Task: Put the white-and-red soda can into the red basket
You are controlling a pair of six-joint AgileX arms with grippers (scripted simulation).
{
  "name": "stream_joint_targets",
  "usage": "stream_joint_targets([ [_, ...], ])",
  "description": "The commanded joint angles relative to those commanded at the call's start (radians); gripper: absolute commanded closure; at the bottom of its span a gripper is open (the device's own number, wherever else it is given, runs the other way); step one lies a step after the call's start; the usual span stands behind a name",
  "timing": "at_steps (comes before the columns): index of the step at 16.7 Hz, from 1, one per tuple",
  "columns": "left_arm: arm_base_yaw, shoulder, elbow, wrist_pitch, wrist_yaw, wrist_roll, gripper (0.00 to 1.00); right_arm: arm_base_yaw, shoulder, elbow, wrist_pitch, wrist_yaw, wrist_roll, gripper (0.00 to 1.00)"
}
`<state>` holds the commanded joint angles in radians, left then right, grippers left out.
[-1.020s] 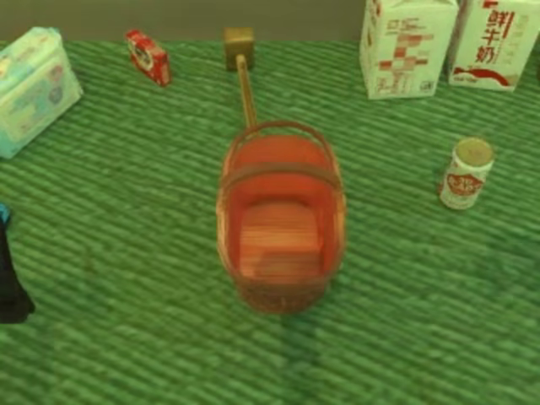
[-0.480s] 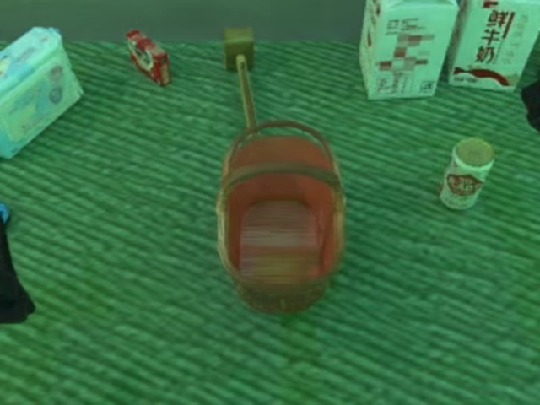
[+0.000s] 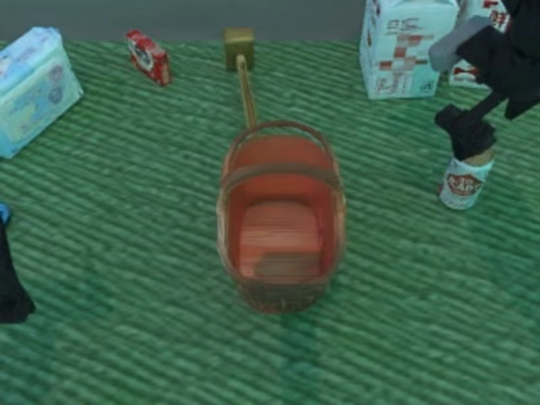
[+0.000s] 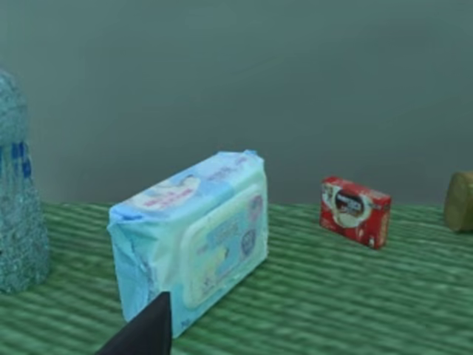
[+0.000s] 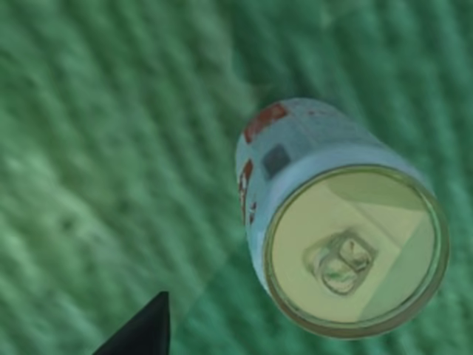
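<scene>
While the left arm sits parked at the tabletop's left edge, the right claw (image 3: 467,139) hangs directly over the one white-and-red soda can (image 3: 463,183), which stands upright on the green tabletop (image 3: 126,278) just beneath it, its pale gold top partly covered by the dark fingers. From the right wrist view the can (image 5: 340,222) shows its pull tab and rim from above, with one dark fingertip (image 5: 140,329) well off to the side of it and not touching; whether the claw is spread wide or narrow cannot be told from these views. One red basket (image 3: 281,221) lies well apart from the claw toward the middle of the tabletop, its arched hoop crossing over its mouth, nothing inside it. Two tall white-and-red cartons (image 3: 403,46) stand behind the claw at the back edge, the nearer one plain to see, the other mostly hidden by the right arm. One long wooden mallet (image 3: 243,72) lies beyond the basket, its handle reaching to the basket's rim. One small red packet (image 3: 148,56) and one pale blue wipes pack (image 3: 34,84) sit far from the claw at the back left; the left wrist view shows the same pack (image 4: 196,237) and packet (image 4: 355,211), plus one clear bottle (image 4: 18,214) beside the pack.
</scene>
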<state>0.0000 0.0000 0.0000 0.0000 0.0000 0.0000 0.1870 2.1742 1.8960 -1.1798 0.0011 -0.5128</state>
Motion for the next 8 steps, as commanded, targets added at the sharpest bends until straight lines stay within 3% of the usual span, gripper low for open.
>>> stream_joint_targets([
  [8,0.0,0.0,0.0,0.0,0.0,0.0,0.0,0.012,0.142,0.117,-0.086,0.003,-0.035,0.0],
])
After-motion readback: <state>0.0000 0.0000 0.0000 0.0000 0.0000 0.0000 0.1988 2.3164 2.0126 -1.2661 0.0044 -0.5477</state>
